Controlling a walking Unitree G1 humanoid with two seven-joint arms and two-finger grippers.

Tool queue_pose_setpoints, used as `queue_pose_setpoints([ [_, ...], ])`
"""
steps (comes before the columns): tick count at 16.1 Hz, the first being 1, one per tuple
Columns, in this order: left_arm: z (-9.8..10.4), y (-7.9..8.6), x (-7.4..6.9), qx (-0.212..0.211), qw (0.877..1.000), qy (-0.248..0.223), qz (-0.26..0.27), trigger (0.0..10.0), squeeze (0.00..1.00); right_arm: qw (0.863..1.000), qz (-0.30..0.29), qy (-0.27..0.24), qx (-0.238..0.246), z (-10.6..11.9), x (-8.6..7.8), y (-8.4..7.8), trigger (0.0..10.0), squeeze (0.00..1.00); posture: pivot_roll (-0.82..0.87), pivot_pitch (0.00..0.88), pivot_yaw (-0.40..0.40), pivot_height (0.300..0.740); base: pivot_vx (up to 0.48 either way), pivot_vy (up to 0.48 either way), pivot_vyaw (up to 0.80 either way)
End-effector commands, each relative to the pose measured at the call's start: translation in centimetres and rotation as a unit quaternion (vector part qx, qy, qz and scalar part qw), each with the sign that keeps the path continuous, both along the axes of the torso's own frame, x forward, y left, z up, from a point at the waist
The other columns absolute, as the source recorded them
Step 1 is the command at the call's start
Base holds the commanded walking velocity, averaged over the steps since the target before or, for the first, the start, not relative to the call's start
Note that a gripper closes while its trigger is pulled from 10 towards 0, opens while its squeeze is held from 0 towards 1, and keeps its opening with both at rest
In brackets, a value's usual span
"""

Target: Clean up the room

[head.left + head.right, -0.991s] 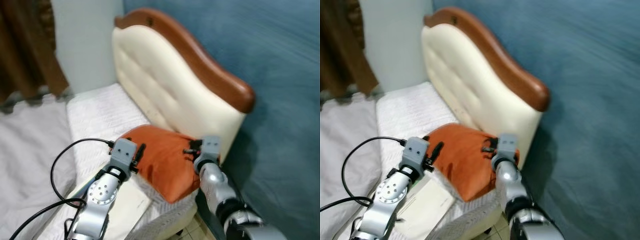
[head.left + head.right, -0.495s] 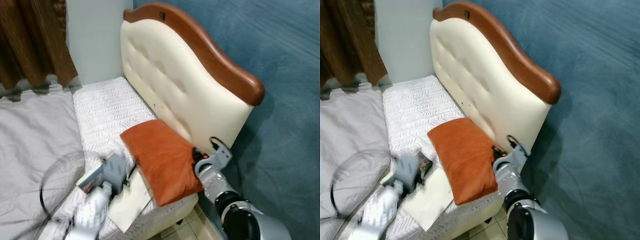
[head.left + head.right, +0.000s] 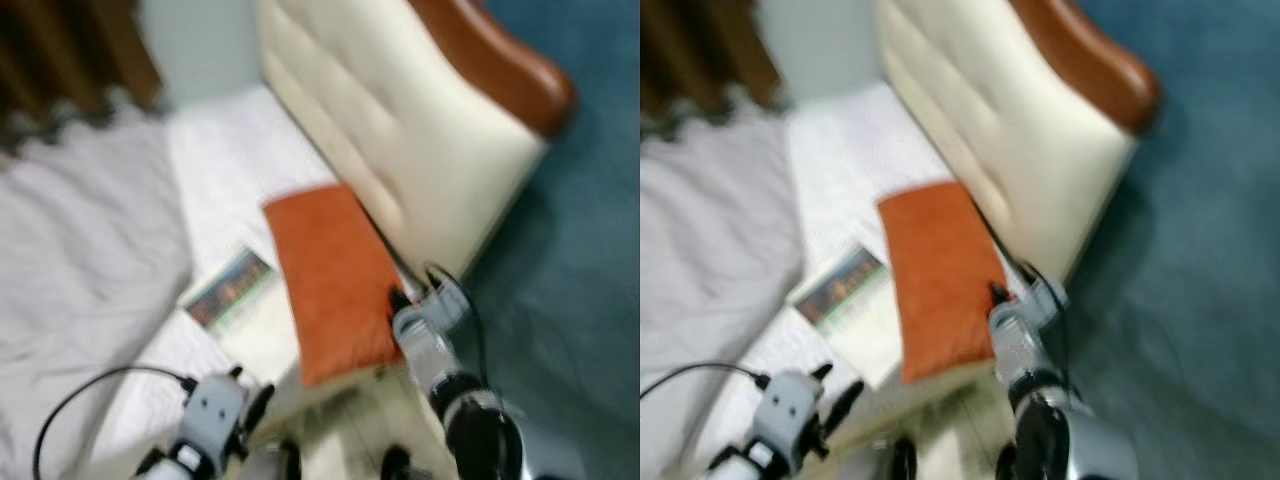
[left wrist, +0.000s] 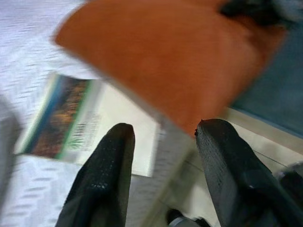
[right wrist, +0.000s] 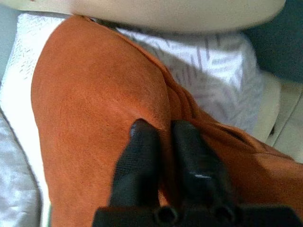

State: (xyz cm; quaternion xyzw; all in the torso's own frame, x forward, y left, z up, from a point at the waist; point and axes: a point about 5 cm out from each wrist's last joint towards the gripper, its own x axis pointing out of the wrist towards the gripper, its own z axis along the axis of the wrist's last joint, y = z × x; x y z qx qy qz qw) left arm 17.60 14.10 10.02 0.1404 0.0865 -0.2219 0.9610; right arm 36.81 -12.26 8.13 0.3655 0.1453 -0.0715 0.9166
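Right claw (image 5: 158, 130) pinching orange pillow (image 5: 90, 118), left claw (image 4: 161, 137) spread, empty

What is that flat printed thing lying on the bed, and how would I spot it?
Start at the cream headboard with its brown wooden top, then drop to the orange pillow on the white patterned mattress. Beside the pillow lies a booklet, the only flat item with a dark, colourful printed cover.

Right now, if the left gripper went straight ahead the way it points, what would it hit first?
Probably the bed's edge, just below the orange pillow. The left gripper, fingers open, points at that corner, with the booklet off to one side. Depth is blurry.
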Motion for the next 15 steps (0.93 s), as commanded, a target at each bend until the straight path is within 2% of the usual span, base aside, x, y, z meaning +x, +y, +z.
queue_pose_setpoints([
  [1, 0.2, -0.7, -1.1, 0.006, 1.000, 0.011, -0.013, 10.0, 0.00, 0.999, 0.011, -0.012, -0.045, 0.8, 0.4, 0.3, 10.0, 1.00, 0.33, 0.462, 0.016, 0.740, 0.000, 0.000, 0.00],
  [2, 0.3, -1.2, -1.4, 0.004, 1.000, 0.011, -0.019, 10.0, 0.00, 0.992, 0.023, -0.039, -0.120, 2.1, 1.0, 0.2, 10.0, 1.00, 0.32, 0.459, 0.008, 0.740, 0.000, 0.000, 0.00],
  [3, 0.4, -1.6, -1.5, -0.001, 1.000, 0.013, -0.019, 10.0, 0.00, 0.984, 0.027, -0.056, -0.165, 2.9, 1.4, -0.1, 10.0, 1.00, 0.31, 0.457, 0.002, 0.740, 0.000, 0.000, 0.00],
  [5, 0.5, -2.2, -1.4, -0.011, 1.000, 0.015, -0.020, 10.0, 0.00, 0.955, 0.029, -0.089, -0.280, 4.6, 2.0, -0.8, 10.0, 1.00, 0.29, 0.448, -0.010, 0.740, 0.000, 0.000, 0.00],
  [6, 0.4, -2.6, -1.2, -0.013, 1.000, 0.015, -0.024, 10.0, 0.00, 0.941, 0.022, -0.101, -0.323, 5.2, 2.1, -1.3, 10.0, 1.00, 0.27, 0.441, -0.016, 0.740, 0.000, 0.000, 0.00],
  [8, 0.3, -2.9, -0.8, -0.012, 0.999, 0.014, -0.026, 10.0, 0.00, 0.931, 0.013, -0.109, -0.349, 5.7, 2.2, -1.6, 10.0, 1.00, 0.26, 0.431, -0.019, 0.740, 0.000, 0.000, 0.00],
  [9, 0.4, -3.1, -0.2, -0.015, 0.999, 0.008, -0.027, 10.0, 0.00, 0.919, 0.009, -0.127, -0.373, 6.5, 2.5, -1.8, 10.0, 1.00, 0.23, 0.410, -0.016, 0.740, 0.000, 0.000, 0.00],
  [11, 0.2, -3.6, 0.9, -0.014, 0.999, 0.000, -0.041, 10.0, 0.00, 0.869, -0.020, -0.154, -0.470, 8.5, 2.9, -3.1, 10.0, 1.00, 0.21, 0.389, -0.014, 0.740, 0.000, 0.000, 0.00],
  [12, 0.2, -3.7, 1.2, -0.013, 0.999, -0.003, -0.042, 10.0, 0.00, 0.858, -0.033, -0.164, -0.486, 9.1, 3.0, -3.5, 10.0, 1.00, 0.20, 0.366, -0.019, 0.740, 0.000, 0.000, 0.00],
  [13, 0.0, -3.7, 2.7, -0.021, 0.999, -0.010, -0.031, 10.0, 0.00, 0.831, -0.058, -0.199, -0.517, 10.5, 3.0, -4.3, 10.0, 1.00, 0.16, 0.292, -0.032, 0.740, 0.000, 0.000, 0.00],
  [14, -0.1, -3.7, 3.2, -0.024, 0.999, -0.009, -0.027, 10.0, 0.00, 0.827, -0.061, -0.204, -0.521, 10.6, 2.9, -4.4, 10.0, 1.00, 0.15, 0.273, -0.035, 0.740, 0.000, 0.000, 0.00],
  [15, -0.5, -3.5, 4.3, -0.031, 0.999, -0.002, -0.007, 10.0, 0.00, 0.830, -0.056, -0.215, -0.511, 9.9, 2.4, -4.5, 10.0, 1.00, 0.11, 0.208, -0.042, 0.740, 0.000, 0.000, 0.00],
])
